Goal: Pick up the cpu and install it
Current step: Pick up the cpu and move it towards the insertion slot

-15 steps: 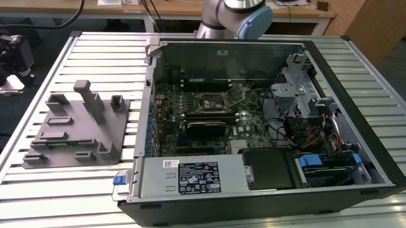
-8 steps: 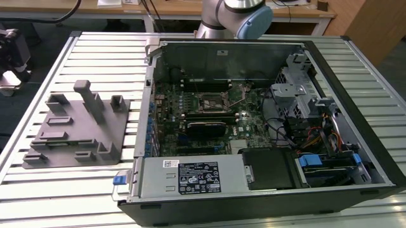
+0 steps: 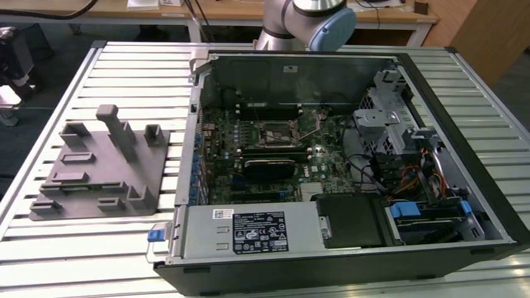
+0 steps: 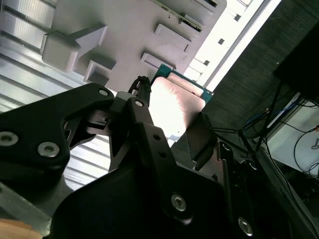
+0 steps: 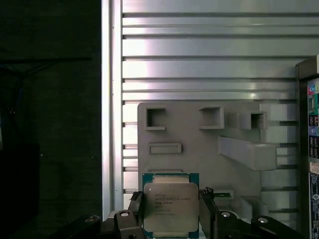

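— The pincer (image 5: 171, 211): how does it stand?
— Closed on the one cpu (image 5: 170, 204), with a finger (image 5: 206, 209) at each of two opposite edges in the first wrist view. One grey tray (image 5: 199, 149) lies behind it.
— And the exterior view?
— One tray at middle left on the counter (image 3: 124, 62), one open computer case (image 3: 478, 155) centre-right.

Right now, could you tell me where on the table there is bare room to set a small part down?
In the exterior view, bare table slats lie nearer the camera than the grey tray, and beyond it too. Inside the computer case, the motherboard and cables crowd everything.
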`<state>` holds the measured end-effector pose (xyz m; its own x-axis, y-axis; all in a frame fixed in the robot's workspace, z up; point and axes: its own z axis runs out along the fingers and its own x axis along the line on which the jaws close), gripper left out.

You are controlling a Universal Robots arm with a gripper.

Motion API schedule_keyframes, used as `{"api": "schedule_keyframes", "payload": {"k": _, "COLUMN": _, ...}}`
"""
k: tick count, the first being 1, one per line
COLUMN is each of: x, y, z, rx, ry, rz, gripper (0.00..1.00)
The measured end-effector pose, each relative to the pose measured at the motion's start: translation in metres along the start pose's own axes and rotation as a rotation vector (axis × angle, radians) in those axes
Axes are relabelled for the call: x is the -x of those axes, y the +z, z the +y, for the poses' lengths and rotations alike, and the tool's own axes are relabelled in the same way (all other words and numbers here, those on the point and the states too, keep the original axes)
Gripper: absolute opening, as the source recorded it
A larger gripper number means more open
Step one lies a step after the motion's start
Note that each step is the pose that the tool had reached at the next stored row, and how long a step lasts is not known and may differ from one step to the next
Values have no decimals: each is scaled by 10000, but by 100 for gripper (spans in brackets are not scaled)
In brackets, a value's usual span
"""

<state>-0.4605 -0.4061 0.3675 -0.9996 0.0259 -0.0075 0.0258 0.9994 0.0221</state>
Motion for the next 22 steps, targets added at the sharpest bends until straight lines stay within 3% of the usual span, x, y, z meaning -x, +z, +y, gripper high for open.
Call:
{"api": "schedule_keyframes", "payload": {"k": 19, "x": 3, "y": -382, "z": 9, "rx": 0, "ry": 0, "rz": -1, "gripper": 53}}
{"api": "schedule_keyframes", "payload": {"k": 22, "x": 3, "y": -402, "z": 9, "rx": 1, "ry": 0, "rz": -3, "gripper": 53}}
